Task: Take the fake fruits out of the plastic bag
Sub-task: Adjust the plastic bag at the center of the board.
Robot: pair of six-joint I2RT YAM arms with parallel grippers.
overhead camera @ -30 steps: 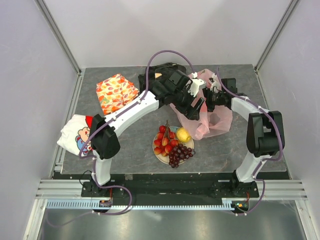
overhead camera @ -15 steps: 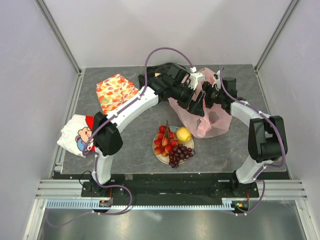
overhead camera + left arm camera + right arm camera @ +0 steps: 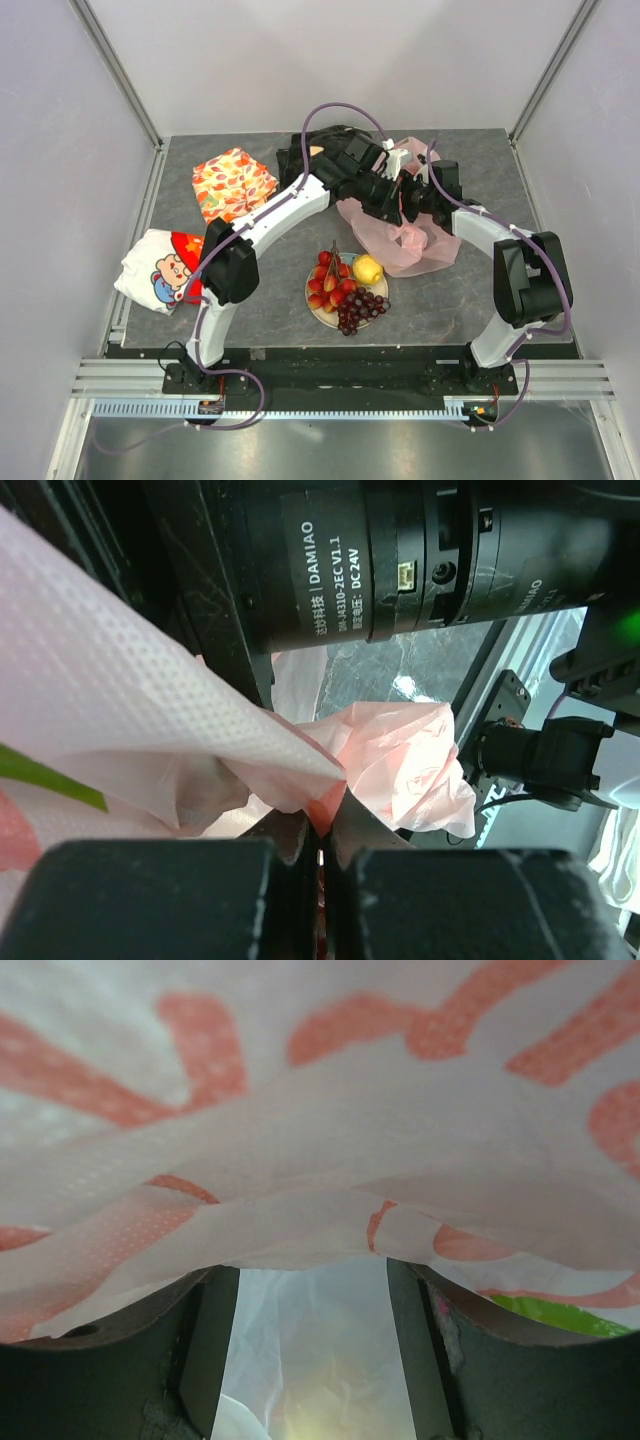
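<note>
Left tool (image 3: pixel 322 810): closed, pinching a gathered fold of the plastic bag (image 3: pixel 400 770), film bunched right at the tips. Top view puts the left tool (image 3: pixel 388 203) over the middle of the bag, with the pink film pulled up into a peak there. Right tool (image 3: pixel 312 1300): jaws stand apart and the fingers (image 3: pixel 200 1360) are clear of each other. Bag film with red print is draped across the top of both, and more translucent film shows through the gap. Can't tell whether it's actually holding any of it. From above, the right tool (image 3: pixel 412 200) sits just beside the left one, at its 3 o'clock, both over the same part of the bag. The rest of the plastic bag (image 3: pixel 425 250) hangs loose, trailing toward 4 o'clock from the tools. The fake fruits (image 3: pixel 346 288) are outside the bag on a plate (image 3: pixel 316 311), at 7 o'clock from the bag and near it but apart. On the plate: red fruit cluster (image 3: pixel 328 280) at 9 o'clock, lemon (image 3: pixel 367 269) at 1 o'clock, grape bunch (image 3: pixel 362 305) at 5 o'clock hanging over the rim. Can't see inside the bag from any view. Orange leaf-print cloth (image 3: pixel 232 185) is at 10 o'clock from the plate, well apart. Cartoon-print cloth (image 3: pixel 160 268) is at 9 o'clock, on the bench's left edge.
</note>
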